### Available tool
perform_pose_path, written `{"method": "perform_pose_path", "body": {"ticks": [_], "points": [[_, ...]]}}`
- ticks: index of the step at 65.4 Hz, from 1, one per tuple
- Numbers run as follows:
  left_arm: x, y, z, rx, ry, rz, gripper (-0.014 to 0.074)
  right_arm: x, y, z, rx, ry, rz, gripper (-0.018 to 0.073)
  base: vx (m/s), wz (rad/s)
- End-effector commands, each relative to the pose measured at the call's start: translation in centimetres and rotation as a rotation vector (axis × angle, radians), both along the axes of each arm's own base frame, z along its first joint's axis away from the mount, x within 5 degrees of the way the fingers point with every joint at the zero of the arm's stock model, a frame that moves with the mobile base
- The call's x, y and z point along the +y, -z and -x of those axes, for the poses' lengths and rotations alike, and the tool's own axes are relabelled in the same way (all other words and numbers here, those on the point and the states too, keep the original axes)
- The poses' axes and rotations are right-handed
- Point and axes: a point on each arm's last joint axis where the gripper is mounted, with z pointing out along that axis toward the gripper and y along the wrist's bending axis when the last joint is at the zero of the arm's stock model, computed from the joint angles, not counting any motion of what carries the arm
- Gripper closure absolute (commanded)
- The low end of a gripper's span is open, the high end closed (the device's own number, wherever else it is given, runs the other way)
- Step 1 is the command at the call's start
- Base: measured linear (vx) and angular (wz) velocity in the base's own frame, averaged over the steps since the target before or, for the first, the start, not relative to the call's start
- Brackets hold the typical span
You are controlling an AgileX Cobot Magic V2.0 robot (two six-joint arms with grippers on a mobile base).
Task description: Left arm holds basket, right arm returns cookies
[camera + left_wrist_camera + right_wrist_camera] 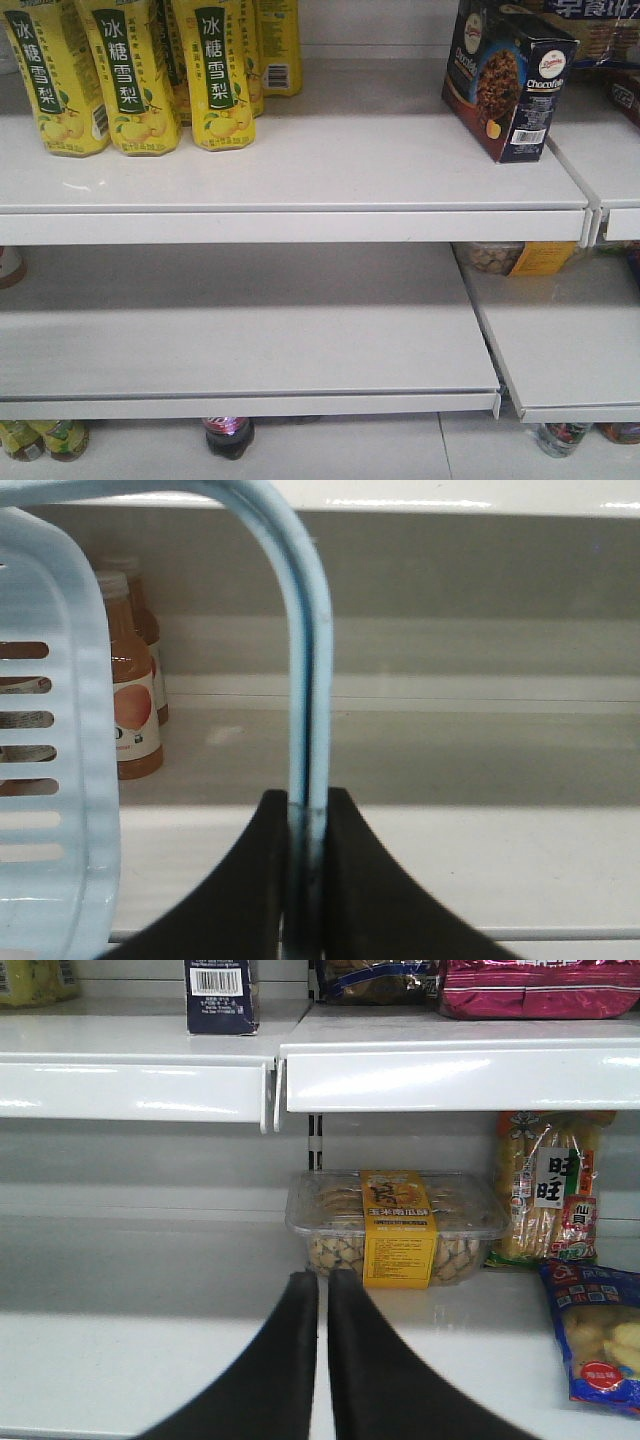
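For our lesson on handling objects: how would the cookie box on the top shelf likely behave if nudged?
The cookie box stands upright, tall on a narrow base, so it probably tips rather than slides. It looks like cardboard, likely light and easily dented. It sits near the shelf's right end, so a push there might drop it.

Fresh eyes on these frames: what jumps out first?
The yellow pear-drink bottles crowd the top shelf's left end, with the dark cookies box standing alone at its right end. In the left wrist view, the left tool is clamped on the pale blue basket handle. The right tool is shut and empty, facing a clear yellow-labelled tub.
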Motion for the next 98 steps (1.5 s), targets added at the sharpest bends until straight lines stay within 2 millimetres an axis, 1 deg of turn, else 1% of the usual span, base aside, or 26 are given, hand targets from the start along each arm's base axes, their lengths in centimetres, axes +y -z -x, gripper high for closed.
{"method": "perform_pose_path", "body": {"ticks": [1, 17, 30, 34, 41, 46, 54, 58, 61, 73, 98], "points": [[0.0, -2.0, 0.2, -0.143, -0.001, -0.041, 0.0599, 0.2, -1.3, -0.1, -0.068, -0.017, 0.006, 0.0570, 0.00, 0.00], [0.0, -2.0, 0.2, -0.143, -0.001, -0.041, 0.0599, 0.1, -1.2, -0.1, -0.062, 0.006, 0.060, 0.0570, 0.00, 0.00], [0.0, -2.0, 0.2, -0.143, -0.001, -0.041, 0.0599, 0.1, -1.0, -0.1, -0.048, 0.090, 0.056, 0.0570, 0.00, 0.00], [0.0, -2.0, 0.2, -0.143, -0.001, -0.041, 0.0599, 0.0, -0.8, -0.1, -0.077, 0.109, 0.056, 0.0570, 0.00, 0.00], [0.0, -2.0, 0.2, -0.143, -0.001, -0.041, 0.0599, 0.0, 0.5, -0.2, -0.161, 0.107, 0.051, 0.0570, 0.00, 0.00], [0.0, -2.0, 0.2, -0.143, -0.001, -0.041, 0.0599, 0.0, 1.9, -0.3, -0.209, 0.105, 0.037, 0.0570, 0.00, 0.00], [0.0, -2.0, 0.2, -0.143, -0.001, -0.041, 0.0599, 0.0, 4.2, -0.7, -0.217, 0.100, -0.033, 0.0570, 0.00, 0.00], [0.0, -2.0, 0.2, -0.143, -0.001, -0.041, 0.0599, 0.1, 4.9, -0.8, -0.216, 0.082, -0.053, 0.0570, 0.00, 0.00], [0.0, -2.0, 0.2, -0.143, -0.001, -0.041, 0.0599, 0.2, 5.1, -0.8, -0.190, 0.065, -0.056, 0.0570, 0.00, 0.00], [0.0, -2.0, 0.2, -0.143, -0.001, -0.041, 0.0599, 0.7, 4.9, -0.8, -0.200, -0.013, -0.042, 0.0570, 0.00, 0.00], [0.0, -2.0, 0.2, -0.143, -0.001, -0.041, 0.0599, 0.7, 4.9, -0.8, -0.200, -0.011, -0.038, 0.0570, 0.00, 0.00]]}}
